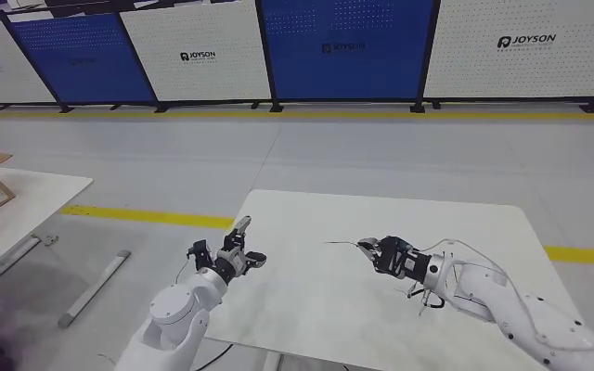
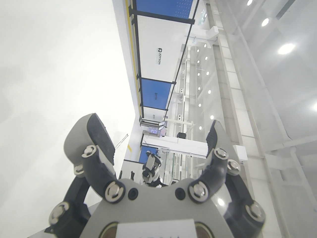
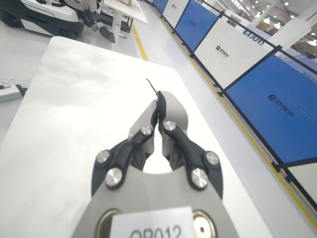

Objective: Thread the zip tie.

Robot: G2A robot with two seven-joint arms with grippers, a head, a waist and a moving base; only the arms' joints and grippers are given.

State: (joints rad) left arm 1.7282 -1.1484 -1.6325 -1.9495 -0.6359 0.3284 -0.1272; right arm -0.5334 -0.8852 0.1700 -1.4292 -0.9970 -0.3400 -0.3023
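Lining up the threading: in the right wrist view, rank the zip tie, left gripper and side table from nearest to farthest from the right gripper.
1. The zip tie: pinched in the right gripper, tail sticking out ahead.
2. The left gripper: open, at the table's far edge.
3. The side table: farther back, beyond that gripper.

Only part of the zip tie was hidden between the closed pads of the right pincer. A long, thin black end stuck out past the tips, and which end it was could not be told. From above, the zip tie was a hair-thin line, too small to make out. Both arms partly covered the table's near edge.
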